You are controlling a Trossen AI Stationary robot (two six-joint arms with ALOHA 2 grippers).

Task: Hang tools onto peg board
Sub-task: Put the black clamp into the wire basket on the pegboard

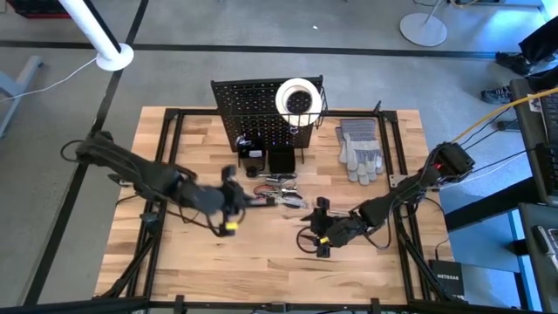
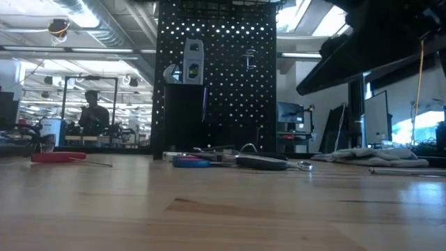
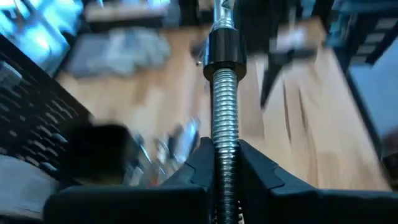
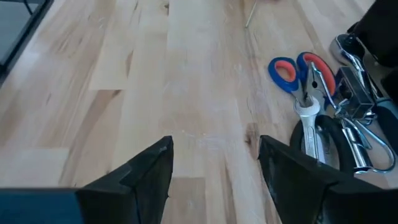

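The left gripper is clamped tight on the ribbed metal shaft of a long, thin tool, the silver ribbing running up between its two dark fingers to a black collar; in the high view this gripper sits over the middle of the wooden table, in front of the peg board and just beside the scatter of tools lying at the board's foot. The right gripper hangs with its fingers spread wide and nothing between them, only bare planks, with blue- and red-handled scissors, a wrench and other metal pieces off to one side. The peg board stands upright at the far side of the table, a white tape roll in its wire basket and grey work gloves lying beside it; from the low view an empty hook sits on the panel. The step in hand looks like carrying the tool to the board. To do it well, the left arm should lift clear of the tool pile, keep the grip firm so the shaft does not twist, turn the tool toward a free hook, and release only once the tool rests on the peg
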